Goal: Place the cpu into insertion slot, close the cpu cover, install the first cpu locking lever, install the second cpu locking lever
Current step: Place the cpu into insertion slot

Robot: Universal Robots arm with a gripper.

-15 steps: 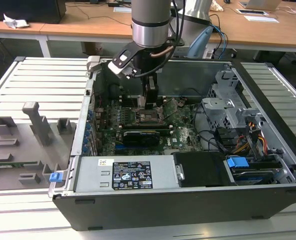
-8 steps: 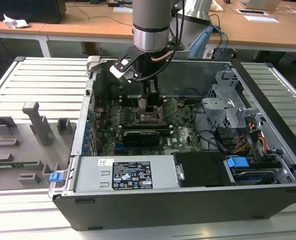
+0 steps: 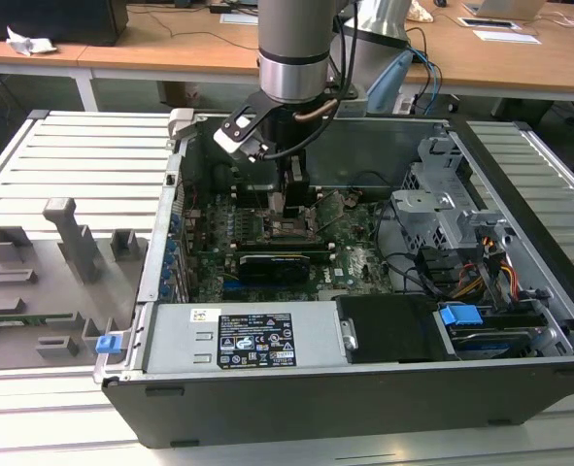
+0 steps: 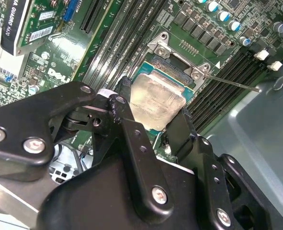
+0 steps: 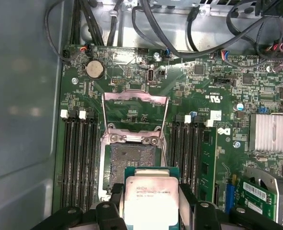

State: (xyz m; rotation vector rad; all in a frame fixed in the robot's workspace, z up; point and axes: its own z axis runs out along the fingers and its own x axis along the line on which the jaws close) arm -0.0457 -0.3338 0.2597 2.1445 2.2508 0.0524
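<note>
My gripper (image 5: 151, 201) is shut on the cpu (image 5: 151, 196), a square chip with a silver-grey top, one black finger against each of two opposite edges. In the first wrist view the chip hangs just above the insertion slot (image 5: 129, 160), covering one side of the dark recess while the rest of it lies bare. The cpu cover (image 5: 134, 97), a thin metal frame, stands flipped open at the socket's hinge side. The second wrist view shows the cpu (image 4: 158, 103) between the fingers (image 4: 179, 129), with a thin lever rod (image 4: 232, 82) sticking out sideways. In the exterior view the gripper (image 3: 291, 206) reaches down inside the computer case.
Memory slots (image 5: 79, 158) flank the socket on both sides. A heat sink (image 5: 270, 132) and a black expansion card (image 3: 272, 264) lie nearby. Cables (image 5: 179, 33) cross the board's edge. A drive cage (image 3: 452, 214) and power supply (image 3: 248, 340) fill the case. Grey fixtures (image 3: 44, 282) sit on the exterior view's left.
</note>
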